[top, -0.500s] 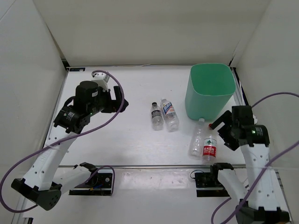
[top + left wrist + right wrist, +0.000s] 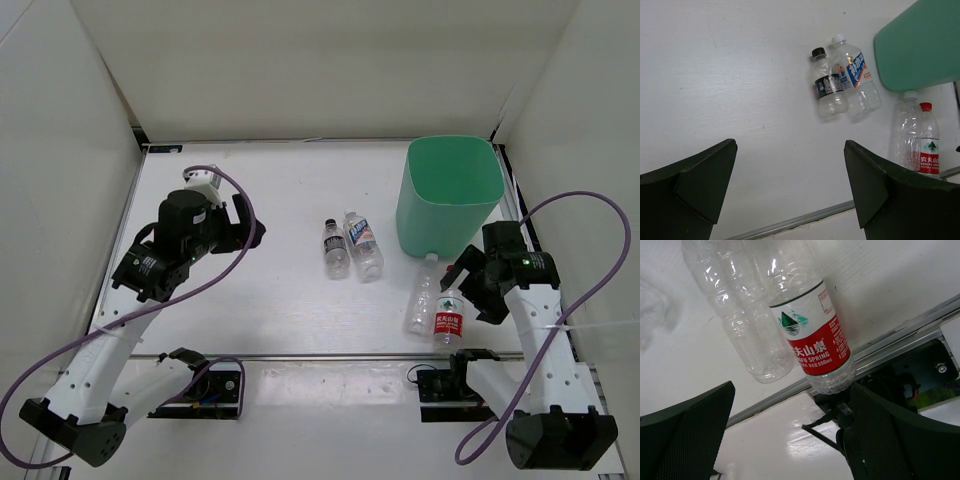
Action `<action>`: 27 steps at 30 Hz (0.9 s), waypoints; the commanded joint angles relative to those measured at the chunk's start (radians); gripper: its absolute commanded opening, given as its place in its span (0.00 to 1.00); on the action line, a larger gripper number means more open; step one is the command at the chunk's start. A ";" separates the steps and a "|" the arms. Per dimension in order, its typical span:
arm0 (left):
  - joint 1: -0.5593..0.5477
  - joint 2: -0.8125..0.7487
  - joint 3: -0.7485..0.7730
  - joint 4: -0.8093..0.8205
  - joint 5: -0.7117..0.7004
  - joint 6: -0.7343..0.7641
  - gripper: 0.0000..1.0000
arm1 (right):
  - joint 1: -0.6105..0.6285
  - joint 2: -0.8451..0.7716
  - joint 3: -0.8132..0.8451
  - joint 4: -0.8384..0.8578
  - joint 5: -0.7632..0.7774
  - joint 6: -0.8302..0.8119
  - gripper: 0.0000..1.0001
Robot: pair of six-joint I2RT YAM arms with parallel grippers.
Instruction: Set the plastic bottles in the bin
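Note:
Four plastic bottles lie on the white table. A short dark-labelled bottle point(image 2: 335, 247) point(image 2: 826, 86) and a blue-white labelled bottle point(image 2: 364, 245) point(image 2: 855, 77) lie side by side at the centre. A plain bottle point(image 2: 421, 295) point(image 2: 740, 315) and a red-labelled bottle point(image 2: 448, 317) point(image 2: 812, 335) lie together at the foot of the mint-green bin point(image 2: 440, 225) point(image 2: 920, 45). My left gripper point(image 2: 255, 222) point(image 2: 790, 146) hangs open left of the centre pair, holding nothing. My right gripper point(image 2: 468, 290) point(image 2: 792, 389) is open just right of the red-labelled bottle, whose base points between its fingers.
White walls enclose the table on three sides. A metal rail point(image 2: 330, 356) point(image 2: 875, 352) runs along the near table edge, with both arm bases and cables below it. The bin stands upright at the back right.
My left arm has drawn back slightly toward the near left. My right gripper has come down a little, closer to the red-labelled bottle. The bottles have not moved.

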 commanded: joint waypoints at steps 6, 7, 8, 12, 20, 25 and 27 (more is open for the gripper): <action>0.001 -0.009 -0.048 0.009 -0.005 -0.072 1.00 | 0.003 0.091 -0.075 0.098 0.007 0.008 1.00; 0.001 -0.009 -0.048 0.009 -0.005 -0.072 1.00 | 0.003 0.112 -0.084 0.116 0.007 0.018 1.00; 0.001 0.003 -0.048 0.009 -0.005 -0.072 1.00 | 0.003 0.134 -0.102 0.128 0.007 0.018 1.00; 0.001 0.023 -0.028 0.009 0.004 -0.061 1.00 | -0.007 0.212 -0.138 0.162 0.022 0.075 1.00; 0.001 0.043 -0.006 0.009 0.005 -0.052 1.00 | -0.062 0.272 -0.167 0.196 0.013 0.123 1.00; 0.001 0.052 -0.017 0.009 0.014 -0.052 1.00 | -0.144 0.309 -0.207 0.231 -0.044 0.133 1.00; 0.001 0.061 -0.017 0.009 0.023 -0.052 1.00 | -0.174 0.318 -0.231 0.240 -0.065 0.133 1.00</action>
